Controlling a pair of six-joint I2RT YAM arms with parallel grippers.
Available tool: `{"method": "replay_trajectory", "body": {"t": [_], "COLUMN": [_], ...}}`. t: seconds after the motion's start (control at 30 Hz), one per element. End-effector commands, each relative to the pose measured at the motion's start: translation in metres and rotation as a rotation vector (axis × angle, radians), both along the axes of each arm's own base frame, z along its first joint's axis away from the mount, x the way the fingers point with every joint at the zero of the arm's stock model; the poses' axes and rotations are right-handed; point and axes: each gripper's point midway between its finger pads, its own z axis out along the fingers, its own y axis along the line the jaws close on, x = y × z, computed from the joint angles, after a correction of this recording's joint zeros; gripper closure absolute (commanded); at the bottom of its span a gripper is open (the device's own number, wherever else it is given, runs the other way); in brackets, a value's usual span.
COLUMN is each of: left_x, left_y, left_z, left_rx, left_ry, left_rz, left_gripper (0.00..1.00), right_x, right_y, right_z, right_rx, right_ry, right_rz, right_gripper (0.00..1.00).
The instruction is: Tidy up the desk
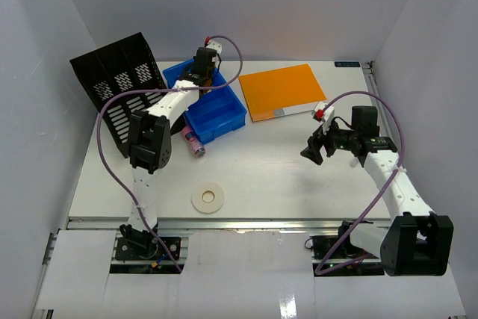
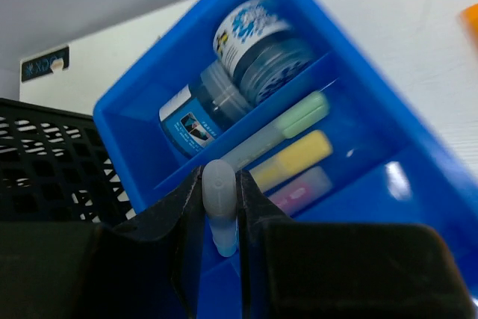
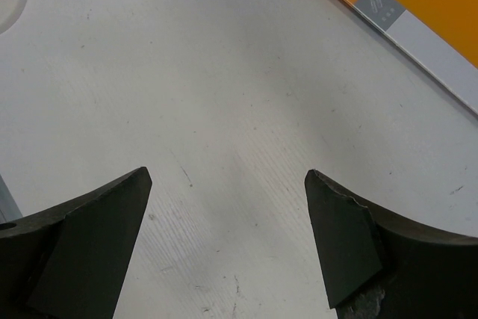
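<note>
My left gripper (image 1: 200,72) hangs over the blue compartment tray (image 1: 224,113) at the back left of the white desk (image 1: 261,169). In the left wrist view that gripper (image 2: 219,183) is shut on a pale blue marker with a greyish cap (image 2: 219,198), held just above the tray (image 2: 373,102). A green (image 2: 299,116), a yellow (image 2: 295,156) and a pink marker (image 2: 302,188) lie in the middle slot. Two jars (image 2: 250,42) lie in the far slot. My right gripper (image 1: 312,151) hovers open over bare desk (image 3: 224,95) with nothing between its fingers (image 3: 104,237).
A black slotted file rack (image 1: 119,87) stands left of the tray. An orange folder (image 1: 282,91) lies at the back centre. A pink bottle (image 1: 193,142) lies beside the tray's front. A white tape roll (image 1: 208,199) sits near the front rail. A small red-and-white part of my right gripper is by the folder's corner.
</note>
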Motion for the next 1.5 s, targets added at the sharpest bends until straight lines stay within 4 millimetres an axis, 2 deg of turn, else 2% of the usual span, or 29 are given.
{"method": "replay_trajectory", "body": {"t": [0.0, 0.17, 0.2, 0.27, 0.37, 0.43, 0.5, 0.63, 0.7, 0.8, 0.87, 0.9, 0.93, 0.97, 1.0, 1.1, 1.17, 1.2, 1.23, 1.33, 1.47], "left_x": [0.017, 0.017, 0.016, 0.013, 0.007, 0.004, 0.003, -0.002, -0.012, -0.044, -0.088, -0.109, -0.129, -0.148, -0.174, -0.235, -0.273, -0.283, -0.293, -0.305, -0.31], "left_y": [0.005, 0.011, 0.01, 0.008, 0.003, -0.001, -0.007, -0.02, -0.029, -0.051, -0.069, -0.08, -0.085, -0.087, -0.091, -0.095, -0.094, -0.092, -0.091, -0.088, -0.087], "left_z": [0.046, 0.019, 0.013, 0.001, -0.007, -0.002, 0.009, 0.041, 0.074, 0.116, 0.136, 0.125, 0.132, 0.161, 0.162, 0.122, 0.127, 0.117, 0.095, 0.089, 0.09], "left_rx": [0.022, 0.035, 0.032, 0.021, -0.01, -0.043, -0.091, -0.189, -0.285, -0.447, -0.583, -0.645, -0.705, -0.765, -0.834, -0.955, -1.028, -1.038, -1.042, -1.047, -1.049], "left_ry": [-0.117, -0.071, -0.058, -0.032, -0.003, 0.0, -0.004, -0.031, -0.066, -0.087, -0.066, -0.028, -0.041, -0.106, -0.108, -0.024, -0.06, -0.044, -0.011, 0.002, 0.013], "left_rz": [-0.006, -0.015, -0.022, -0.033, -0.044, -0.055, -0.063, -0.087, -0.11, -0.228, -0.356, -0.423, -0.477, -0.526, -0.579, -0.671, -0.747, -0.755, -0.749, -0.749, -0.761], "left_gripper": [0.95, 0.91, 0.87, 0.71, 0.31, 0.17, 0.11, 0.09, 0.08, 0.05, 0.03, 0.02, 0.02, 0.02, 0.02, 0.02, 0.02, 0.02, 0.02, 0.02, 0.02], "right_x": [0.004, 0.005, 0.005, 0.006, 0.007, 0.01, 0.018, 0.033, 0.042, 0.059, 0.061, 0.06, 0.059, 0.058, 0.056, 0.054, 0.05, 0.049, 0.049, 0.051, 0.059], "right_y": [-0.003, -0.005, -0.005, -0.006, -0.009, -0.015, -0.024, -0.046, -0.066, -0.114, -0.134, -0.142, -0.149, -0.153, -0.161, -0.182, -0.208, -0.213, -0.215, -0.217, -0.228], "right_z": [-0.003, -0.006, -0.006, -0.006, -0.006, -0.007, -0.005, 0.0, 0.004, -0.002, -0.011, -0.014, -0.016, -0.019, -0.023, -0.024, -0.023, -0.023, -0.025, -0.04, -0.056], "right_rx": [-0.013, -0.019, -0.019, -0.02, -0.017, -0.013, -0.002, 0.033, 0.051, 0.032, 0.053, 0.079, 0.096, 0.096, 0.082, 0.044, -0.008, -0.01, -0.013, -0.018, -0.054], "right_ry": [-0.004, 0.004, 0.005, 0.005, 0.007, 0.016, 0.025, 0.03, 0.03, 0.058, 0.109, 0.139, 0.162, 0.18, 0.197, 0.201, 0.181, 0.18, 0.182, 0.235, 0.277], "right_rz": [-0.003, -0.01, -0.011, -0.015, -0.032, -0.068, -0.141, -0.303, -0.422, -0.725, -0.824, -0.865, -0.896, -0.921, -0.976, -1.108, -1.271, -1.304, -1.324, -1.349, -1.399], "right_gripper": [0.1, 0.1, 0.1, 0.1, 0.1, 0.1, 0.1, 0.1, 0.1, 0.1, 0.1, 0.1, 0.1, 0.1, 0.1, 0.07, 0.05, 0.04, 0.02, 0.0, 0.07]}}
